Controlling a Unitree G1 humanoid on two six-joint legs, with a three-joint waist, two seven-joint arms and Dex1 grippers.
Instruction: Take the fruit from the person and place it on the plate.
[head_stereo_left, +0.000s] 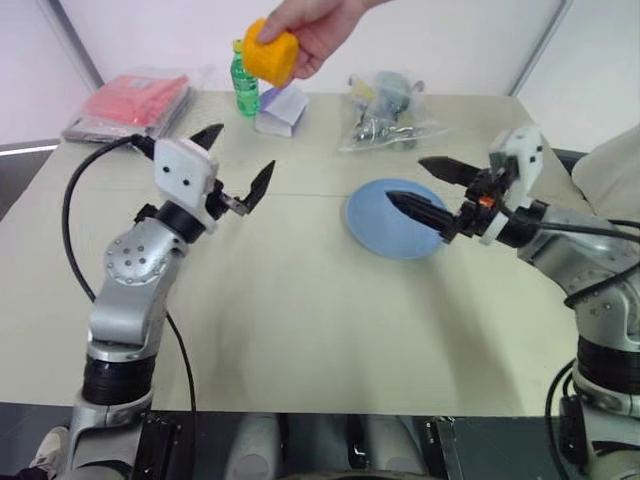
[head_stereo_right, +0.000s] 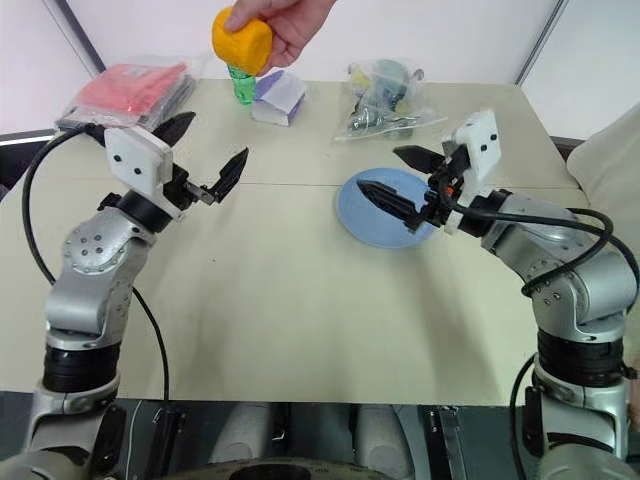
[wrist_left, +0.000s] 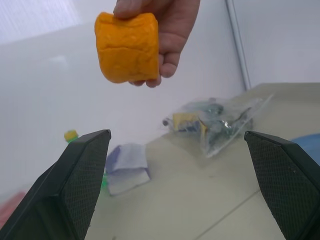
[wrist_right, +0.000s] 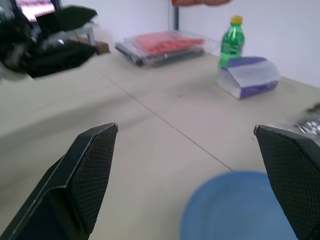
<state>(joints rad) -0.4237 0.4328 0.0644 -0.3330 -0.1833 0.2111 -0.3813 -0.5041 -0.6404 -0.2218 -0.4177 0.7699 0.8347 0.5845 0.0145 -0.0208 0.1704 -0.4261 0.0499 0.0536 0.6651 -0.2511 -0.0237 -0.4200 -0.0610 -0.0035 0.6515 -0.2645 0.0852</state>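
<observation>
A person's hand (head_stereo_left: 318, 28) holds the orange-yellow fruit (head_stereo_left: 270, 54) in the air above the table's far edge. My left gripper (head_stereo_left: 236, 160) hangs open below and to the left of the fruit, fingers empty; in the left wrist view the fruit (wrist_left: 127, 47) floats above its two fingers. The light blue plate (head_stereo_left: 378, 228) lies flat on the table, right of centre. My right gripper (head_stereo_left: 428, 188) is open and empty, raised over the plate's right part and pointing left.
Along the table's far edge stand a green bottle (head_stereo_left: 244, 88), a purple-white carton (head_stereo_left: 282, 108), a clear bag of small items (head_stereo_left: 386, 112) and a red packet in plastic (head_stereo_left: 135, 100). A black cable (head_stereo_left: 75, 215) loops beside my left arm.
</observation>
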